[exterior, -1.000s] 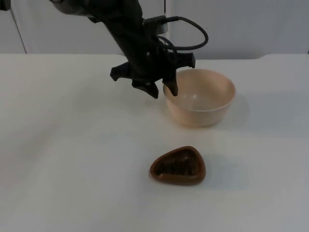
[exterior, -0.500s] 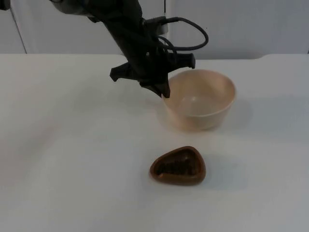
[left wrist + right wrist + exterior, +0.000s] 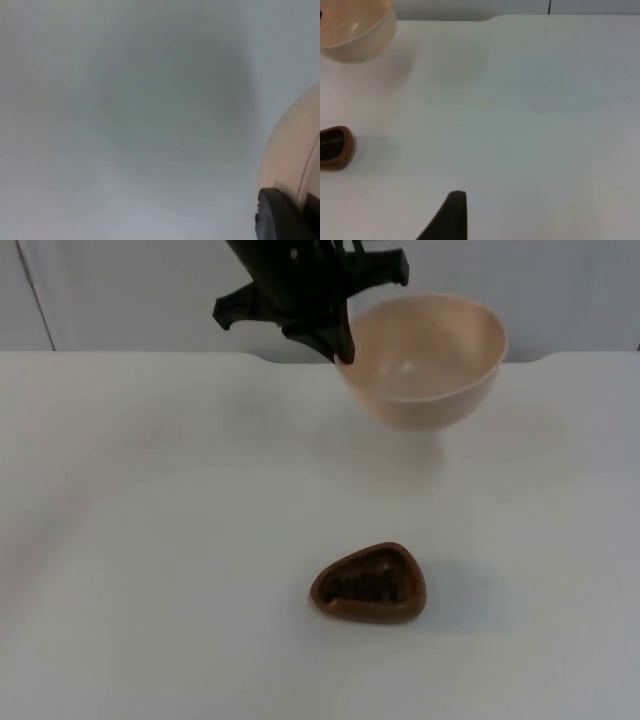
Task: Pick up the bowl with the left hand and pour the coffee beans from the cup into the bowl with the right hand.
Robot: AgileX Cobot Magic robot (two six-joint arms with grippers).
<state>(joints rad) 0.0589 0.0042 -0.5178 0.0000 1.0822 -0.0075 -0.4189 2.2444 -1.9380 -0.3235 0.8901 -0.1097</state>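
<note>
bowl (image 3: 425,360): a second ago it sat on the table; now it hangs in the air above the table, tilted a little.
left gripper (image 3: 340,340): its fingers were apart at the bowl's near-left rim; they have since clamped onto that rim and risen with it.

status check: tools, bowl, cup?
Left tool shut on beige round bowl's rim, bowl off the white table. Brown cup of coffee beans untouched on table. Right tool waiting, apart.
</note>
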